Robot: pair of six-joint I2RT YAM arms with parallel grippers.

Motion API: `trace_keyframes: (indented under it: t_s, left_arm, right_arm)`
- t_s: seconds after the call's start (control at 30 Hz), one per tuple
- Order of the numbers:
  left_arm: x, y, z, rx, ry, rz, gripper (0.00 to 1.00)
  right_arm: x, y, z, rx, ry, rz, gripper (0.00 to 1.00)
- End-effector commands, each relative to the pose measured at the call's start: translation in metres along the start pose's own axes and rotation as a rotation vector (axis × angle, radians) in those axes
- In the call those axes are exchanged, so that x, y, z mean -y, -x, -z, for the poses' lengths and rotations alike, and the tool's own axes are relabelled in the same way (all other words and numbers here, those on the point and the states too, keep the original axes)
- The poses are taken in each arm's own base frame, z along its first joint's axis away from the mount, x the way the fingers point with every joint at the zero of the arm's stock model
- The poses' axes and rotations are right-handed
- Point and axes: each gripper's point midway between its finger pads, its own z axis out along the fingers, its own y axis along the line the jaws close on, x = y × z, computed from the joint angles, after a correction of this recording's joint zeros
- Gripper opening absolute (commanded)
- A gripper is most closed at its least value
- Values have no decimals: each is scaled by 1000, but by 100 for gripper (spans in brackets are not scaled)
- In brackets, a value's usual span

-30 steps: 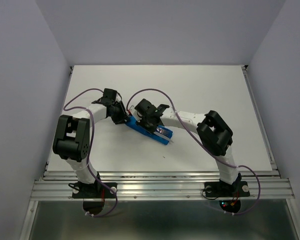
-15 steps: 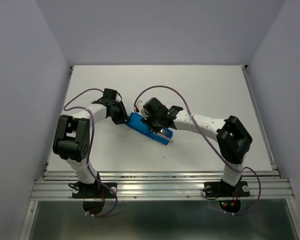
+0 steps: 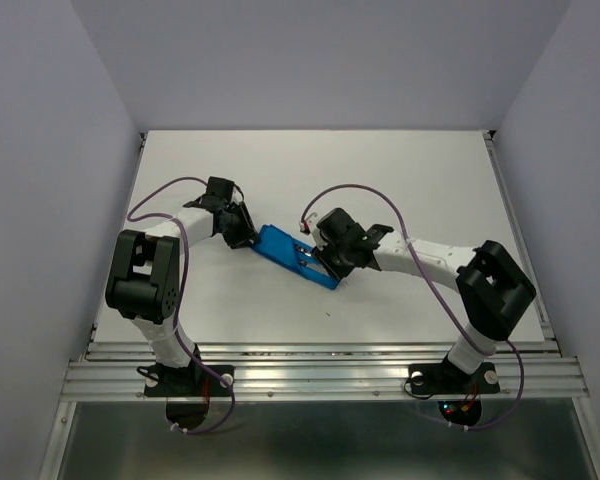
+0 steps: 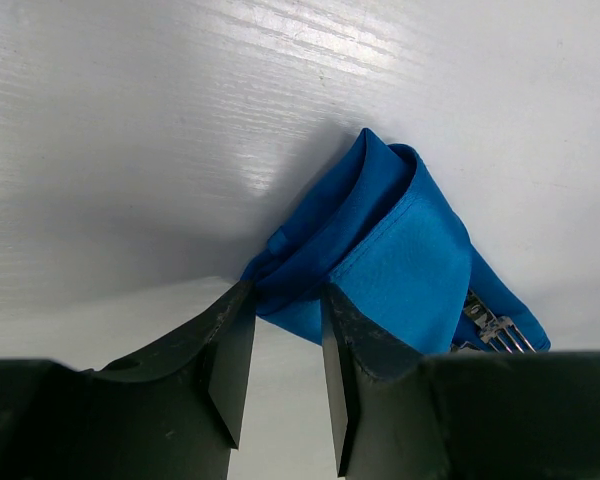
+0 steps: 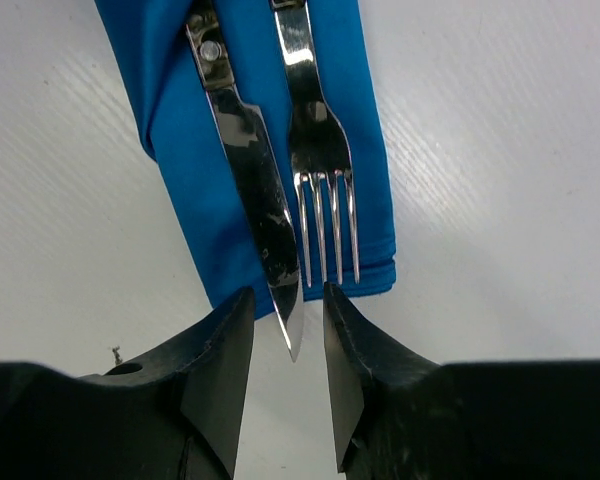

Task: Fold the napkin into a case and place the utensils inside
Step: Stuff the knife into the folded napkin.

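Backing off the case (on the table, knife and fork tucked in, tips showing), my right gripper had parted its jaws, empty, while my left gripper stayed parted at the far end; I judged a level retreat best, snagging nothing.

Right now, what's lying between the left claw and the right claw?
The folded blue napkin fills that stretch in the top view, one end under the parted left claw. The knife and fork tips poke out toward the open right claw.
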Motion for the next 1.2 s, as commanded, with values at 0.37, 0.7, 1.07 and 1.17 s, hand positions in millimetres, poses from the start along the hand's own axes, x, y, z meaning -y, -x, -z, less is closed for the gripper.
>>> trace_keyframes:
  t_s: [0.37,0.7,1.07,1.17]
  left_arm:
    - [7,0,4,5,-21,-15,43]
    - [6,1,3,3,-18,-14,43]
    - [7,1,3,4,-20,-16,43]
    - [7,1,3,5,-21,-16,43]
  right_arm:
    - [4,-35,12,7,16,-82,43]
    - [0,-37,-1,-13,46,-60,34]
    - [-2,-39,-6,-24,57,-54,24]
    - [-2,-35,-3,-12,55,-52,18]
